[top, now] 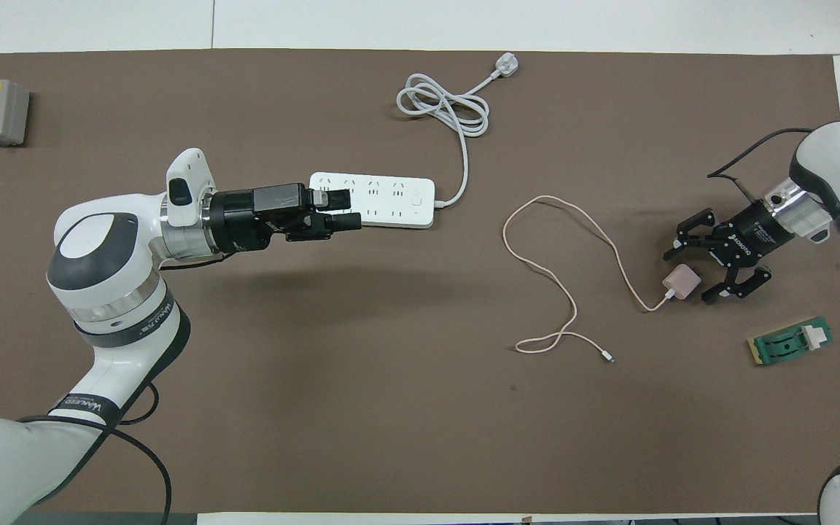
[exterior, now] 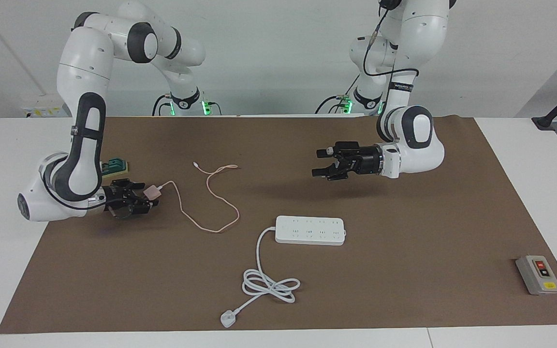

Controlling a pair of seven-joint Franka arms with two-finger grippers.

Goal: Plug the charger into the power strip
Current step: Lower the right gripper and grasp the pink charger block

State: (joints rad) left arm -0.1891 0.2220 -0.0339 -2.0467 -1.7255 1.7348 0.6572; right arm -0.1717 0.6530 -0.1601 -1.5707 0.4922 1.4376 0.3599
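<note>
Pick-up step: right tool spread around small pale-pink cube charger, not yet pinching; left tool spread, waiting over brown worktop; next, closing squarely, then carrying to long white power strip

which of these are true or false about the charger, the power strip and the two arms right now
1. The charger is already plugged into the power strip. False: it lies on the mat toward the right arm's end, apart from the strip.
2. The right gripper has its open jaws around the charger. True.
3. The left gripper holds the power strip. False: it hangs open in the air, holding nothing.
4. The strip's white cord lies in a loose coil, farther from the robots than the strip. True.
5. The grey button box sits beside the charger. False: it sits at the left arm's end of the table; the small green block is what lies near the charger.
</note>
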